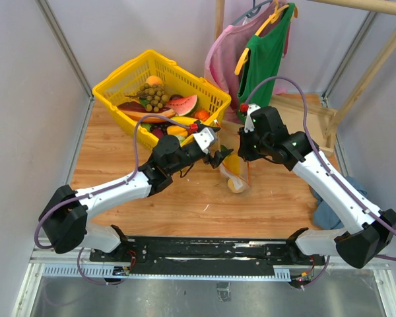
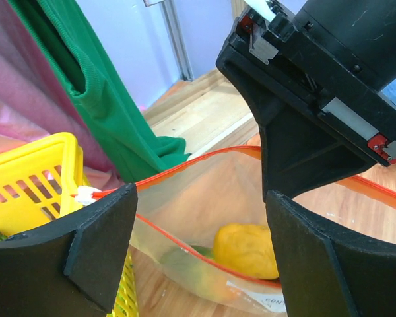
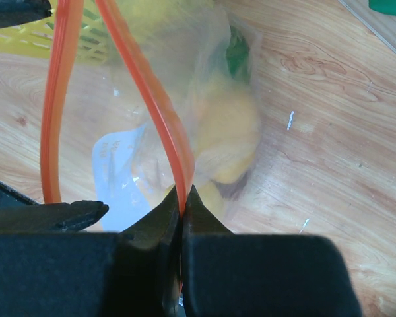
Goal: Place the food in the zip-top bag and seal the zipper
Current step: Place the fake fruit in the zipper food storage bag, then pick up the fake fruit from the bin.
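Observation:
The clear zip-top bag [image 1: 232,173] hangs between my two grippers, its mouth open. My right gripper [image 3: 183,205] is shut on one side of the red-orange zipper [image 3: 168,125] and holds it up. My left gripper [image 2: 198,251] is open, its fingers [image 2: 99,244] wide apart at the bag's mouth, and holds nothing. Inside the bag lie a yellow-orange fruit [image 2: 247,249] and a green piece [image 2: 185,264]. From above, my left gripper [image 1: 219,157] is left of the bag and my right gripper [image 1: 241,154] is right of it. More food fills the yellow basket [image 1: 119,82].
The basket stands just behind my left gripper, close to the bag [image 2: 33,178]. A green garment [image 1: 267,53] and a pink one [image 1: 224,59] hang on a wooden rack [image 1: 317,112] at the back right. A blue cloth [image 1: 330,211] lies at the table's right edge.

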